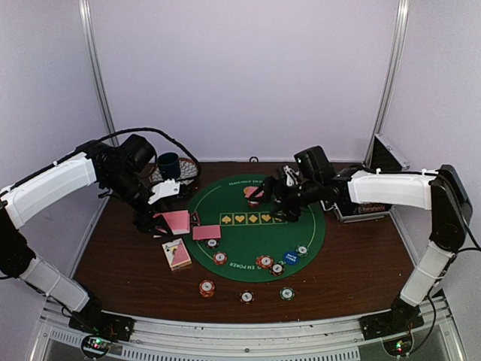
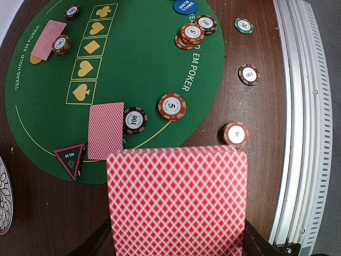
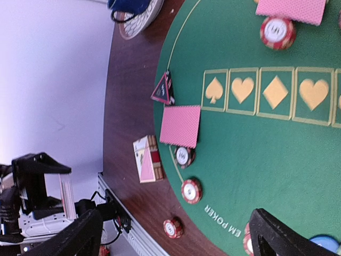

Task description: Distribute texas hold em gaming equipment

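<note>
Looming pink-latticed cards, perhaps stacked.

A dark blue cup stands on a patterned saucer at the far left of the brown table; a metal case sits at the far right, lid raised

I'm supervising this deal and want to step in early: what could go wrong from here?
1. The left hand grips pink-backed cards close beside the near card, triangular marker and a chip; lowering could shove them.
2. The open right hand hangs well above the table; lowering may knock the far card.
3. The cup stands right beside the left arm, so a swing could tip it.
</note>
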